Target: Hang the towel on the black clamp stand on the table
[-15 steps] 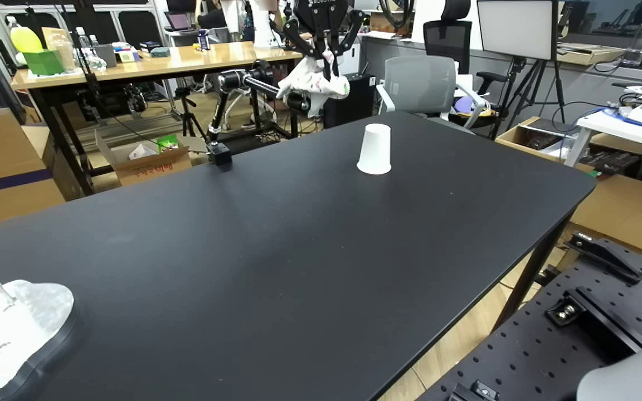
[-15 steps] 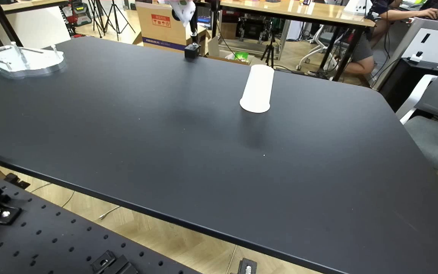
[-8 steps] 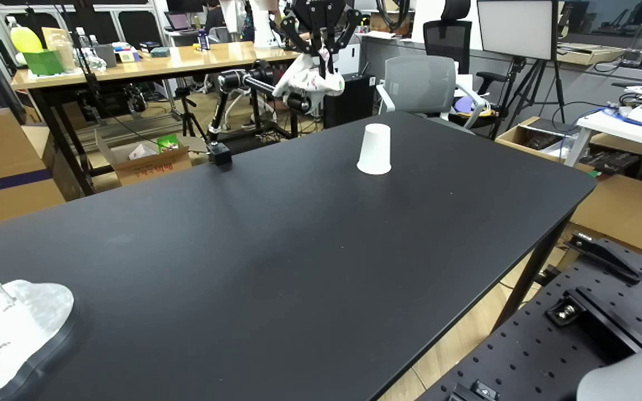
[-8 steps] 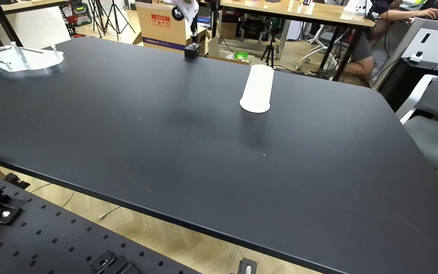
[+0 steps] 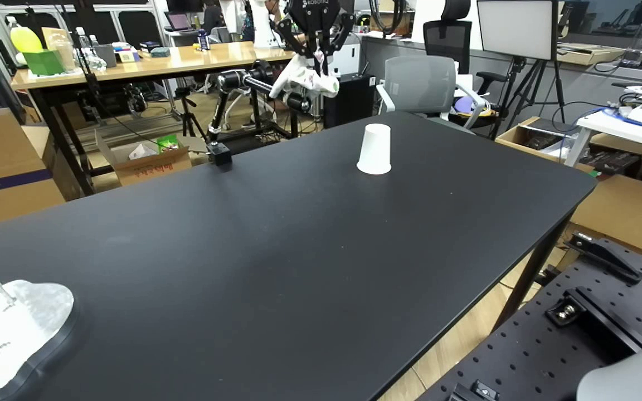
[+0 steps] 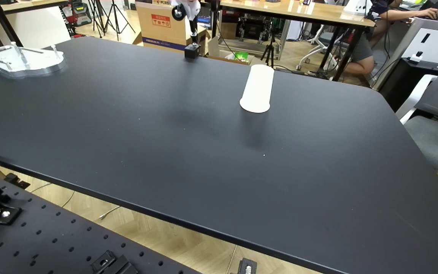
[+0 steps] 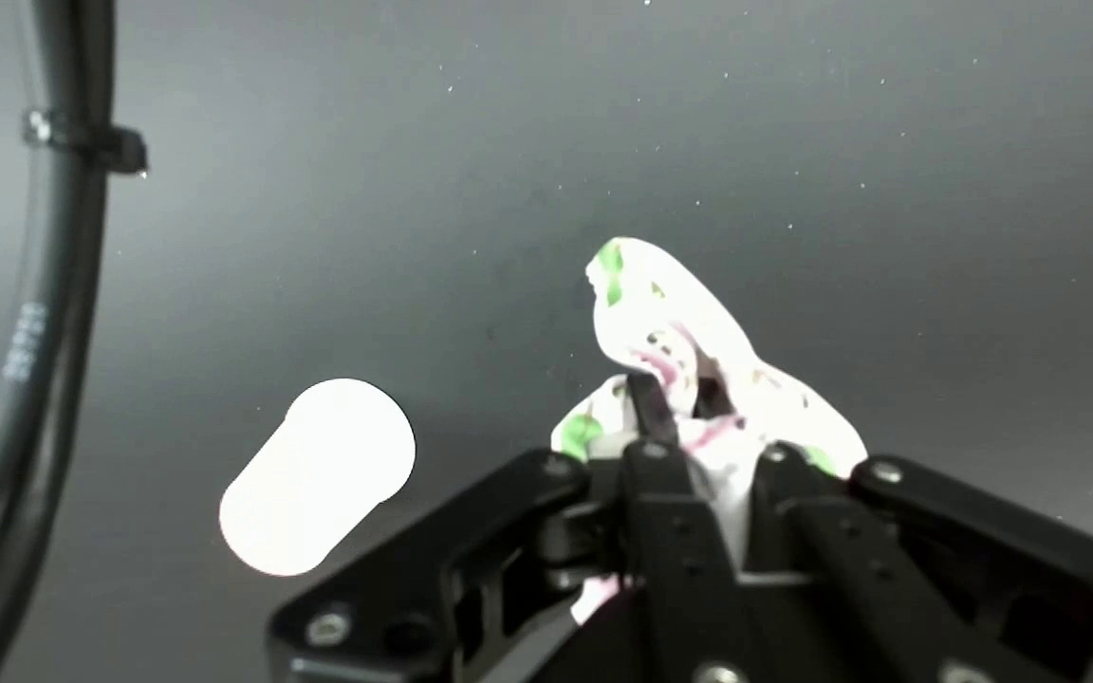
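Our end effector pinches the towel, just shifted toward the post of the clamp stand; likely lining up to drape.
We now see the round tip uncovered. Towel hangs bunched beside it, contact unclear; wrist view: long axis slants upper left to lower right, loose end upper left.

Towel partly behind jaws, clamp stand partly behind towel, cable lettering blurred
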